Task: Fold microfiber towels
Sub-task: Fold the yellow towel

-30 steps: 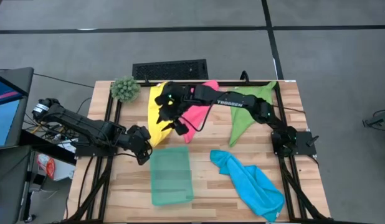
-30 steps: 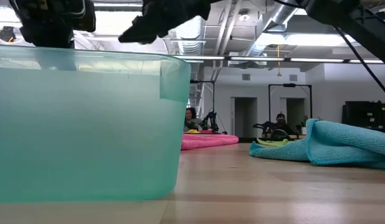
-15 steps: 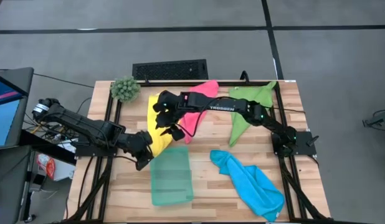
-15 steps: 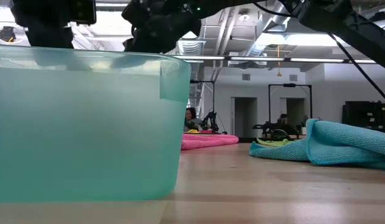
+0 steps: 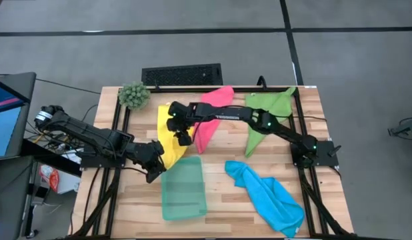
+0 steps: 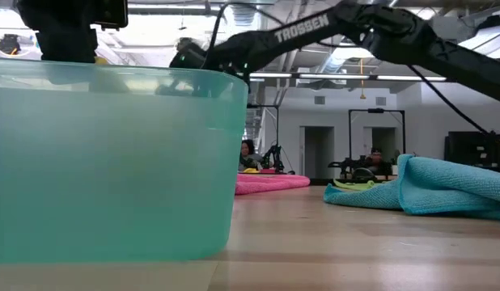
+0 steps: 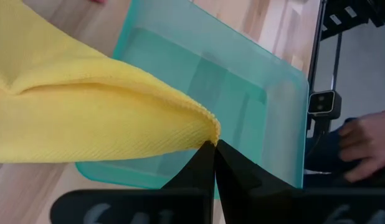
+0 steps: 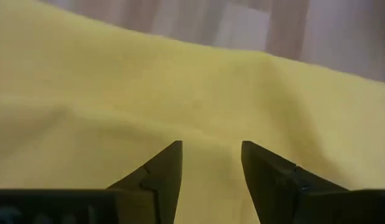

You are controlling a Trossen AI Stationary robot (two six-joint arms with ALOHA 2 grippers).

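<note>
Right now the left gripper (image 7: pixel 212 147) is pinching the near corner of the yellow towel (image 5: pixel 167 131) with its fingers clenched tight, just at the far left corner of the teal tray (image 5: pixel 183 188), and part of that towel is hanging over the tray's edge in the left wrist view. No cloth is actually lying inside the tray; its floor is showing bare where it is visible. The right gripper (image 8: pixel 209 163) is hovering with its fingers spread apart over the yellow towel's far half, gripping nothing. The pink towel (image 5: pixel 211 117) is lying just beside the yellow one, the green towel (image 5: pixel 265 113) is sitting toward the far right, and the blue towel (image 5: pixel 269 195) is lying crumpled right of the tray.
</note>
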